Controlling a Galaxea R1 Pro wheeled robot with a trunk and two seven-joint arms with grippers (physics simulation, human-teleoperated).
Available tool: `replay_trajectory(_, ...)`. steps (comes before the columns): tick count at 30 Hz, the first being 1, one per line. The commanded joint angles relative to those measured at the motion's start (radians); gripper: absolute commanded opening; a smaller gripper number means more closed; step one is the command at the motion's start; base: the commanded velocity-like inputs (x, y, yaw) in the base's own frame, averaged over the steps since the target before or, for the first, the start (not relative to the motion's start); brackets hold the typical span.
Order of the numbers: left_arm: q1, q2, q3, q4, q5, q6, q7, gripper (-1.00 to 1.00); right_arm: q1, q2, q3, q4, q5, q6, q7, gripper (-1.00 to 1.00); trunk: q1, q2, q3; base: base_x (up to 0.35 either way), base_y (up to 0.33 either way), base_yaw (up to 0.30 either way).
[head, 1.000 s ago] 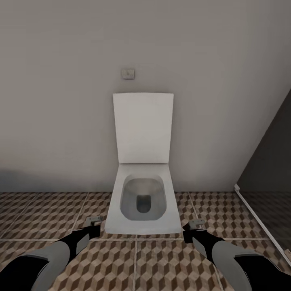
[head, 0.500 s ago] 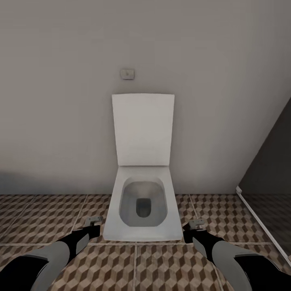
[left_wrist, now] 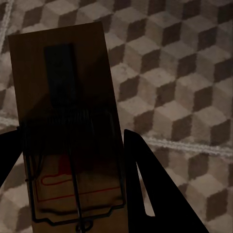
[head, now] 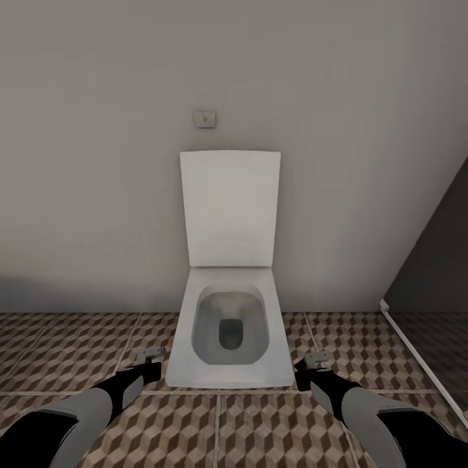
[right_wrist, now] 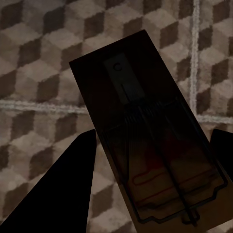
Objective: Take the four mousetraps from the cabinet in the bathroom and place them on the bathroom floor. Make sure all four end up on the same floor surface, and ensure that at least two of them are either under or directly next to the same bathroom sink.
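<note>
From the head camera, a white square-bowled toilet (head: 229, 331) with its lid raised is faced head-on against a plain grey wall, and a small grey flush plate (head: 205, 119) is seen above it. The bathroom floor (head: 65, 351) of square tiles printed with brown, beige and white cubes is spread below. The left gripper (head: 153, 355) and the right gripper (head: 317, 359) are held low on either side of the bowl, well above the tiles.

In the left wrist camera, a flat brown wooden mousetrap with dark wire spring and bar (left_wrist: 68, 126) is seen clamped between the two dark fingers (left_wrist: 150, 194), with cube-patterned tile beneath it.

In the right wrist camera, a second brown wooden mousetrap with wire parts (right_wrist: 145, 141) is gripped between that gripper's fingers (right_wrist: 58, 189), over a pale grout crossing.

As judged here, two traps are being carried and are not yet set down; a sink has to be reached before at least two can be laid beside it. How the other two traps stand cannot be told.
</note>
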Motion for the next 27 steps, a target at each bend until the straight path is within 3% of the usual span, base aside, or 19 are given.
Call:
replay_trajectory(1, 0.0, 0.0, -0.009, -0.001, 0.006, 0.004, 0.003, -1.0, -0.001, 0.0, 0.005, 0.002, 0.007, 0.003, -0.003, -1.0, 0.0, 0.0, -0.001, 0.0, 0.0, 0.0)
replay_trajectory(22, 0.0, -0.002, -0.009, -0.001, 0.006, 0.009, 0.002, -1.0, -0.001, 0.001, 0.005, 0.002, 0.006, 0.004, -0.003, -1.0, 0.0, 0.0, -0.001, 0.0, 0.0, 0.0)
replay_trajectory(27, 0.0, -0.002, -0.009, -0.001, 0.006, 0.009, 0.002, -1.0, -0.001, 0.001, 0.005, 0.002, 0.006, 0.004, -0.003, -1.0, 0.002, -0.002, -0.02, 0.0, 0.0, 0.0)
